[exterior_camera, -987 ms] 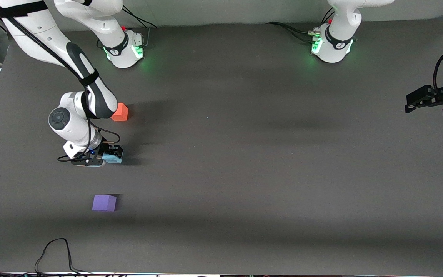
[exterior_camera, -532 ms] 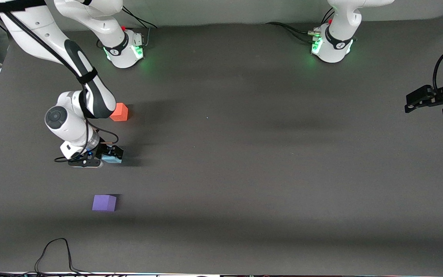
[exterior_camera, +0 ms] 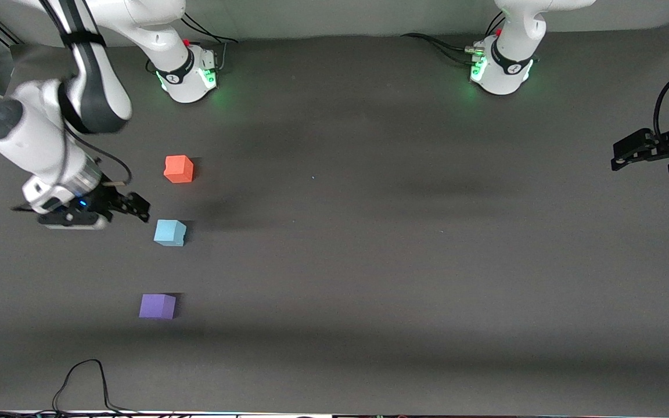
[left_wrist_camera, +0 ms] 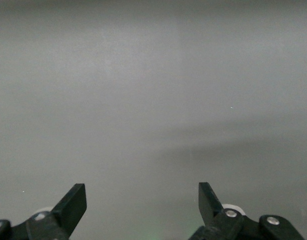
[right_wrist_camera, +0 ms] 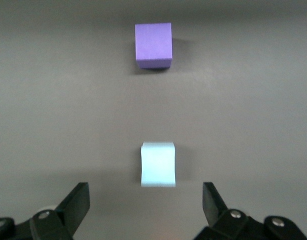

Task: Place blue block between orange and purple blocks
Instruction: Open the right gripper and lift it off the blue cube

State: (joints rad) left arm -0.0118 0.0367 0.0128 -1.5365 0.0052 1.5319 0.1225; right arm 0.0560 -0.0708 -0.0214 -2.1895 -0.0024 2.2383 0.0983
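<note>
Right gripper point(exterior_camera: 137, 208) spread wide, empty, up over the table point(exterior_camera: 369, 261) beside the blue block point(exterior_camera: 169, 233). Blue block sits free between orange block point(exterior_camera: 178, 169) and purple block point(exterior_camera: 157, 306). Left gripper point(exterior_camera: 622, 157) wide, empty, waiting at its table end.

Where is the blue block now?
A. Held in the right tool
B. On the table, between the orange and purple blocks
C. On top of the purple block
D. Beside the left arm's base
B: the blue block lies free on the table, with the orange block farther from the front camera and the purple block nearer; the right tool is open and holds nothing.
</note>
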